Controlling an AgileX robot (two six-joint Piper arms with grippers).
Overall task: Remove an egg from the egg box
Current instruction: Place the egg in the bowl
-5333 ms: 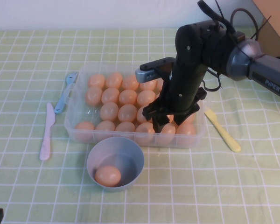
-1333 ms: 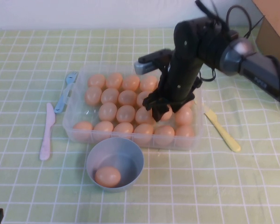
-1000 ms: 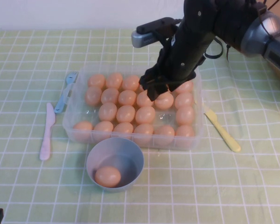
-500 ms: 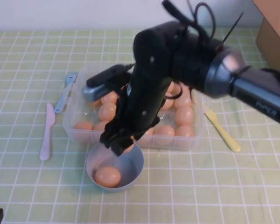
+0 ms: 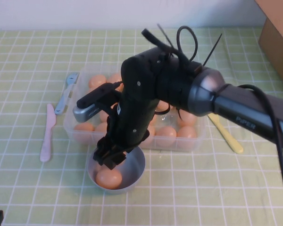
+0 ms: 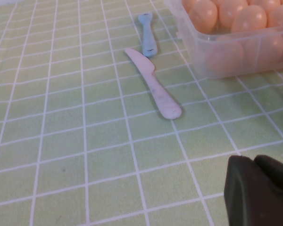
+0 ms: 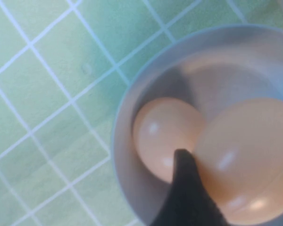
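Egg (image 7: 243, 160) is out of the box (image 5: 198, 134) now, held in the right claw (image 5: 114, 157) over the bowl (image 5: 137, 165). Another egg lies below. Left claw (image 6: 259, 190) waits, closed, by the tabletop.

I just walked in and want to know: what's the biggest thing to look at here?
The big black right gripper hangs over the blue bowl at the table's near edge, holding an egg above another egg already inside. Behind it sits the clear egg box, full of orange eggs. The left gripper rests low, off to the left.
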